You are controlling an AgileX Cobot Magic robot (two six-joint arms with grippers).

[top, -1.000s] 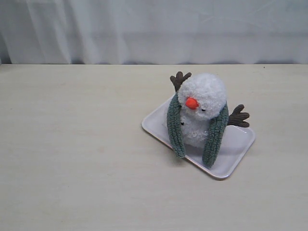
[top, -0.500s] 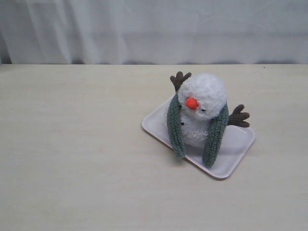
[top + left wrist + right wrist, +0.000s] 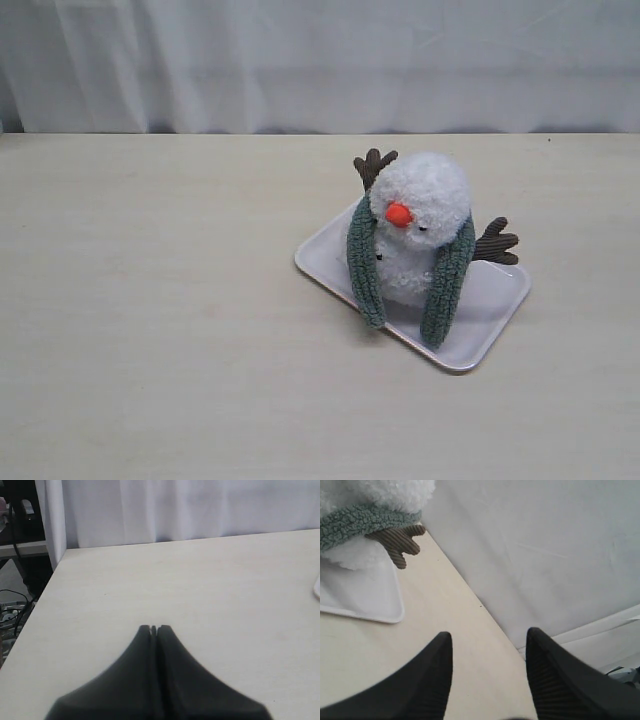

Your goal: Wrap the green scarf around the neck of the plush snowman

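Note:
The plush snowman (image 3: 420, 215) sits upright on a white tray (image 3: 495, 300), orange nose facing the camera, brown twig arms out to both sides. The green scarf (image 3: 447, 280) lies over the back of its neck, and both ends hang down the front to the tray. Neither gripper appears in the exterior view. In the left wrist view my left gripper (image 3: 154, 628) is shut with nothing in it, above bare table. My right gripper (image 3: 490, 635) is open and empty, a short way off the tray's corner (image 3: 380, 600), with the scarf (image 3: 355, 525) and a twig arm (image 3: 397, 542) beyond.
A white curtain (image 3: 320, 60) hangs behind the table's back edge. The table's left edge (image 3: 47, 585) shows in the left wrist view, with cables and dark gear past it. Pale tabletop (image 3: 150, 300) stretches left of the tray.

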